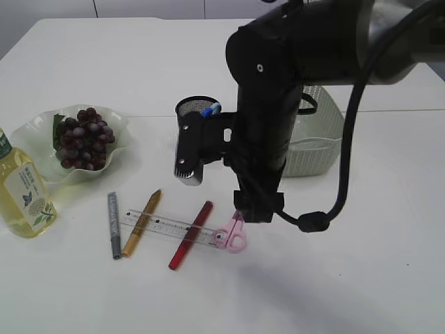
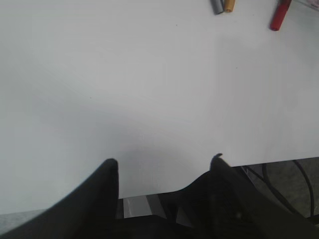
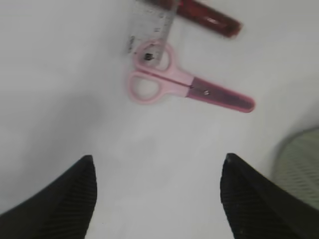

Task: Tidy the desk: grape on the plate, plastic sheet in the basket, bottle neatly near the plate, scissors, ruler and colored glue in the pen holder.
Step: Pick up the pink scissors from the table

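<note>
Pink scissors [image 1: 233,234] [image 3: 184,87] lie on the white table, one handle ring resting on the end of the clear ruler [image 1: 167,226] [image 3: 152,20]. Grey [image 1: 113,224], gold [image 1: 142,221] and red [image 1: 190,235] glue pens lie by the ruler, the gold and red ones across it. My right gripper [image 3: 159,158] [image 1: 254,209] hangs open just above the scissors, holding nothing. My left gripper [image 2: 165,159] is open over bare table near the front edge. Grapes [image 1: 83,139] sit on the pale green plate [image 1: 35,132]. The bottle [image 1: 21,188] stands at the plate's left front. The black mesh pen holder [image 1: 195,108] stands behind the arm. The plastic sheet is out of view.
A white basket [image 1: 316,132] [image 3: 299,169] stands right of the pen holder, mostly behind my right arm. The glue pens' ends [image 2: 229,5] show at the top of the left wrist view. A blue item sticks out of the pen holder.
</note>
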Robot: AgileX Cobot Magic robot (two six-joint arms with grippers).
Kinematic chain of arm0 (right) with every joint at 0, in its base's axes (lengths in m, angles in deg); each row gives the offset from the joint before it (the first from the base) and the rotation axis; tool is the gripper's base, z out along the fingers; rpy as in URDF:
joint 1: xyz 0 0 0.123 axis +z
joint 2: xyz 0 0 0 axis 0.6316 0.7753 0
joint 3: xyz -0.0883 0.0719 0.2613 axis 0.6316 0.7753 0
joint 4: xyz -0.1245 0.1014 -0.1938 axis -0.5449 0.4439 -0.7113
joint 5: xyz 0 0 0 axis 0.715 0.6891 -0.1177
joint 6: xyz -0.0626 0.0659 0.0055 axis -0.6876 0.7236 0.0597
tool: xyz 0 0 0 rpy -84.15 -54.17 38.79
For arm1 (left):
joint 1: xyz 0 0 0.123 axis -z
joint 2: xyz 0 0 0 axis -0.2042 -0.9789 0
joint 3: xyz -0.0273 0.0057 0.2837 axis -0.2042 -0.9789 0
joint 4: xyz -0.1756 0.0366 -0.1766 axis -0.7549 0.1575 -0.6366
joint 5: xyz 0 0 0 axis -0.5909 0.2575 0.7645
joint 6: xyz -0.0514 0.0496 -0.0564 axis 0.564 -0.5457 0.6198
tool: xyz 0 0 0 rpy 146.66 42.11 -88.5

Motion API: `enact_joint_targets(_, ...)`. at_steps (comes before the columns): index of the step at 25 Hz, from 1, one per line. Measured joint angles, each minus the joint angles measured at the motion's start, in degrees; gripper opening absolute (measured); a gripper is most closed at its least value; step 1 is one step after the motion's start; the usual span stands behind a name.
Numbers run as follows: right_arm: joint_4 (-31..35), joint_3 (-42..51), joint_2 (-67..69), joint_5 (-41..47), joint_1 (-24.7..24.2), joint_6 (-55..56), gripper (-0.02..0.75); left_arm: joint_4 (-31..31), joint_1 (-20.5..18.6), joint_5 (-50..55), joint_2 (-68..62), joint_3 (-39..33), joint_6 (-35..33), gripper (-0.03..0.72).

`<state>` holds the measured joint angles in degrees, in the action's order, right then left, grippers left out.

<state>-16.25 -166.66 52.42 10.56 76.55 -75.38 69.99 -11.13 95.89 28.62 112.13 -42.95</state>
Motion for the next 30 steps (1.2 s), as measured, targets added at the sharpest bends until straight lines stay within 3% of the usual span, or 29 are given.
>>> enact_joint_targets(5,-6.57,0.00,0.37,-11.48,0.00,-4.04,0.564,0.00,0.00,0.00,0.00,0.00,0.00,0.425)
enact_joint_targets(11,-6.05,0.00,0.37,-15.29,0.00,-5.07,0.564,0.58,0.00,0.00,0.00,0.00,0.00,0.425)
enact_joint_targets(18,-1.97,0.00,0.37,-7.09,0.00,23.99,0.564,0.62,0.00,0.00,0.00,0.00,0.00,0.423)
enact_joint_targets(25,9.45,0.00,-9.10,3.89,0.00,28.47,0.566,-4.28,0.00,0.00,0.72,0.00,-0.98,0.379)
enact_joint_targets(30,10.72,0.00,-23.90,4.91,0.00,32.83,0.565,-9.35,0.00,0.00,4.89,0.00,-1.31,0.375)
